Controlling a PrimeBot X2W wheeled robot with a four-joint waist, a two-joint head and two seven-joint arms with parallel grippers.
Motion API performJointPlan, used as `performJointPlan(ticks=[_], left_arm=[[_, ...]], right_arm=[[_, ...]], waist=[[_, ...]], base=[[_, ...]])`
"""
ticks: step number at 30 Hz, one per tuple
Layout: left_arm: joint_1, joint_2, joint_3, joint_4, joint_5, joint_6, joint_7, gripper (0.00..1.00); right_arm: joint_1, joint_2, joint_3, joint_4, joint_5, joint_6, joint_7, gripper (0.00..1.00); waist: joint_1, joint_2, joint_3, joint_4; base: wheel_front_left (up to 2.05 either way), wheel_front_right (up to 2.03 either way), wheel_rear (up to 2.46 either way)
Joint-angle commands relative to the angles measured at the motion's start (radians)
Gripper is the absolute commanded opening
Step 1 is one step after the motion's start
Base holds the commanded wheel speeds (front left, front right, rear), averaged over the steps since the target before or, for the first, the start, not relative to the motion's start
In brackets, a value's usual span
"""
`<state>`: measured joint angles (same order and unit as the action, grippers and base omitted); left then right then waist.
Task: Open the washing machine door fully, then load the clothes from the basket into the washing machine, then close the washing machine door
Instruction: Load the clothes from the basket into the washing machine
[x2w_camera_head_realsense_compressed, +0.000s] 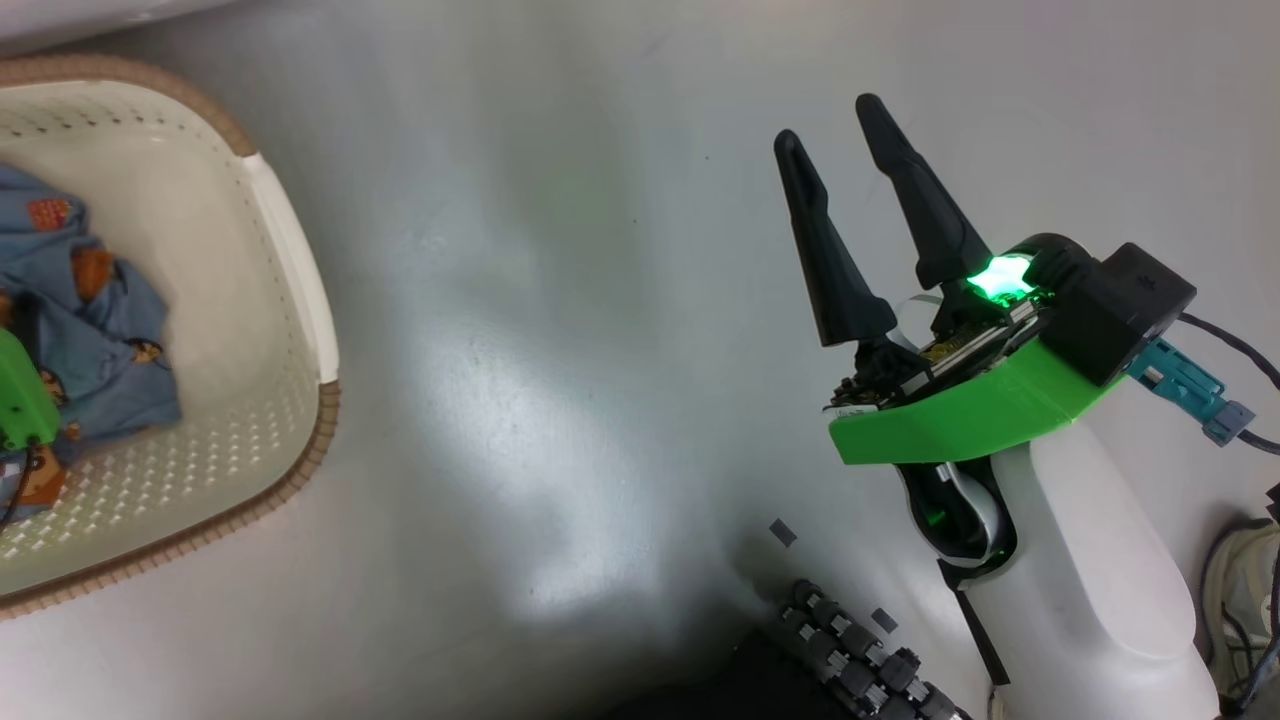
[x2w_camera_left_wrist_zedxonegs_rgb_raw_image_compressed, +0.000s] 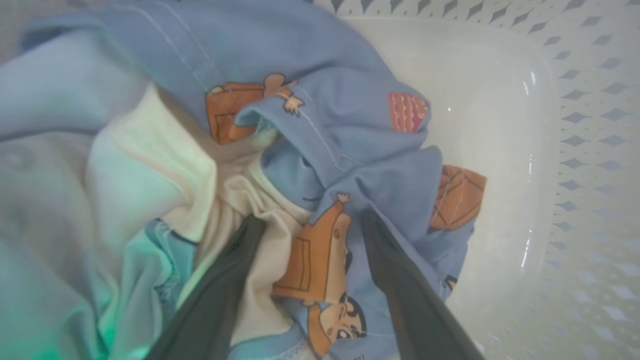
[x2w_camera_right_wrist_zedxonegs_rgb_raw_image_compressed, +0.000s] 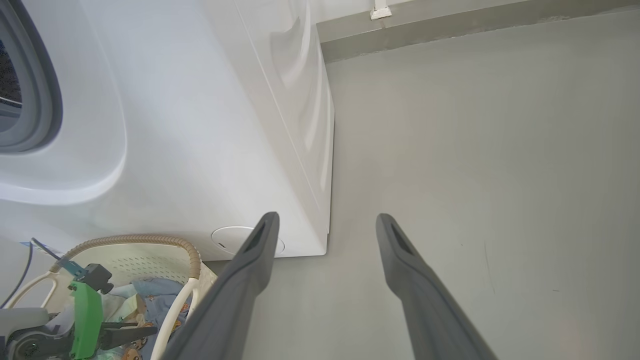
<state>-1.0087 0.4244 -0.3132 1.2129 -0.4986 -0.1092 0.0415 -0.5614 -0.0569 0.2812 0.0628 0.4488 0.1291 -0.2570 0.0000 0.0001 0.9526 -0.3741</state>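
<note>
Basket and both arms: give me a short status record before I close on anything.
basket: on the floor, beside the washing machine
clothes: bunched inside the basket, blue printed fabric over cream parts
left jaws: open, down in the basket, fingers astride a printed fold
right jaws: open, empty, over bare floor
gasket: uncovered where it shows, at the left edge of the right wrist view

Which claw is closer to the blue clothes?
Left. The left claw is down in the basket, open, right at the clothes; the right claw hangs open over the floor, outside the basket.
</note>
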Motion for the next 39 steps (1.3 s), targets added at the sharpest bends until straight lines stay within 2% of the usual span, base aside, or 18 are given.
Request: performJointPlan(ticks=[1, 6, 7, 8, 16, 27, 39], left_arm=[[0.009, 0.042, 0.015, 0.010, -0.007, 0.004, 0.009, 1.00], [0.005, 0.039, 0.006, 0.034, -0.012, -0.001, 0.032, 1.00], [0.003, 0.039, 0.004, 0.036, -0.012, -0.002, 0.029, 0.45], [0.000, 0.039, 0.003, 0.036, -0.013, -0.004, 0.020, 0.00], [-0.018, 0.025, -0.012, 0.039, -0.017, -0.012, -0.025, 0.00], [0.042, -0.005, -0.047, 0.015, -0.045, -0.021, -0.116, 0.00], [0.203, -0.020, -0.110, -0.171, -0.215, -0.021, -0.182, 0.00]], right_arm=[[0.024, 0.007, 0.018, -0.026, 0.013, 0.002, -0.005, 1.00], [0.023, 0.007, 0.018, -0.028, 0.016, 0.002, -0.005, 1.00], [0.023, 0.007, 0.018, -0.028, 0.016, 0.002, -0.005, 1.00], [0.022, 0.007, 0.018, -0.028, 0.017, 0.002, -0.005, 1.00], [0.012, 0.007, 0.021, -0.023, 0.012, 0.002, -0.005, 1.00], [0.019, 0.007, 0.003, -0.014, 0.008, 0.002, -0.005, 1.00], [0.048, 0.007, -0.021, -0.001, -0.004, 0.002, -0.005, 1.00]], waist=[[0.0000, -0.0001, 0.007, -0.006], [0.0000, -0.0001, 0.015, -0.008], [0.0000, -0.0001, 0.017, -0.008], [0.0000, -0.0001, 0.018, -0.007], [0.0000, -0.0001, 0.017, 0.008], [0.0000, -0.0001, -0.058, 0.044], [0.0000, -0.0001, -0.203, 0.084]], base=[[0.00, 0.00, 0.00], [0.00, 0.00, 0.00], [0.00, 0.00, 0.00], [0.00, 0.00, 0.00], [0.00, 0.00, 0.00], [0.00, 0.00, 0.00], [0.00, 0.00, 0.00]])
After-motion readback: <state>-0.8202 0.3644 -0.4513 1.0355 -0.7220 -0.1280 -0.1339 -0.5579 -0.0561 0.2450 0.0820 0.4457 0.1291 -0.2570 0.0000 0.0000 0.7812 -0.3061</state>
